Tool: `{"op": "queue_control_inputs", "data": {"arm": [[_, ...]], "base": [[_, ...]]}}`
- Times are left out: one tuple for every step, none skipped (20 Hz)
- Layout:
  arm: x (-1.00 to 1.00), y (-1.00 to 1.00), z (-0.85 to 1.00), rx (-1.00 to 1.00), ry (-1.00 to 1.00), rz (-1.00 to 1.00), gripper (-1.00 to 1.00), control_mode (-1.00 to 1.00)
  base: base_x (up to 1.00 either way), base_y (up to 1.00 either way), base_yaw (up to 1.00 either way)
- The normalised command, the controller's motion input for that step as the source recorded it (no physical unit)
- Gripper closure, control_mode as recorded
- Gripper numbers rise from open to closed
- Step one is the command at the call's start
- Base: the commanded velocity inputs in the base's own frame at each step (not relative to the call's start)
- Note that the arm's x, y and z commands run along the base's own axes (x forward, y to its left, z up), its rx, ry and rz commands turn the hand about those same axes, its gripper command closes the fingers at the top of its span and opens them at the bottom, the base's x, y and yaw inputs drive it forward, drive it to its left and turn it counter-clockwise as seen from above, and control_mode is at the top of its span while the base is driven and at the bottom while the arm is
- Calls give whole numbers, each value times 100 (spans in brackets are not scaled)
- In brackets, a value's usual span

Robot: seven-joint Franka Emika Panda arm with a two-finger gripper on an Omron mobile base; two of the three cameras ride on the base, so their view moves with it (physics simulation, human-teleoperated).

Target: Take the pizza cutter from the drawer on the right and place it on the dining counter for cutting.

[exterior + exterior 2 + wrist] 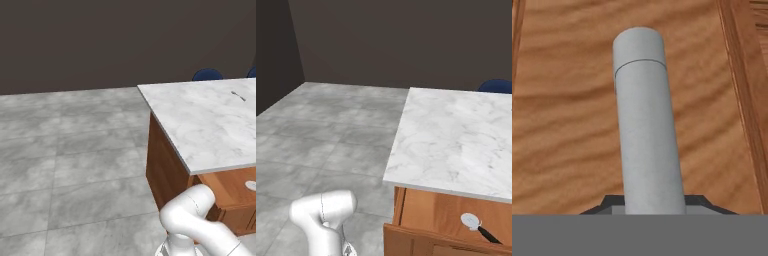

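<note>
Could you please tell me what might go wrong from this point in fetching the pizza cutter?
1. The hand is shut on the grey cylindrical drawer handle; moving off without releasing could drag the open wooden drawer.
2. The pizza cutter with round white blade and dark handle lies close beneath the white marble slab of the dining counter; a straight lift may strike the overhang.

No text, label, brand, number or sign can be read anywhere — not on the marble table [456,145], not on the open wooden drawer [431,215], not on the grey handle [644,120].
</note>
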Motion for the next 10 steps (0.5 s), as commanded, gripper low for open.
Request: {"op": "queue_control_inputs", "data": {"arm": [[-93,-26,-11,0,0,0,100,-100],[-89,-25,-11,0,0,0,100,-100],[-87,-24,-10,0,0,0,100,-100],[-87,-25,-9,0,0,0,100,-100],[-86,-24,-9,0,0,0,100,-100],[-84,-23,-9,0,0,0,100,-100],[-83,-23,-7,0,0,0,100,-100],[-81,-23,-8,0,0,0,100,-100],[-80,-23,-9,0,0,0,100,-100],[-79,-22,-9,0,0,0,100,-100]], "base": [[0,0,0],[0,0,0],[0,0,0],[0,0,0],[0,0,0],[0,0,0],[0,0,0],[0,0,0],[0,0,0],[0,0,0]]}}
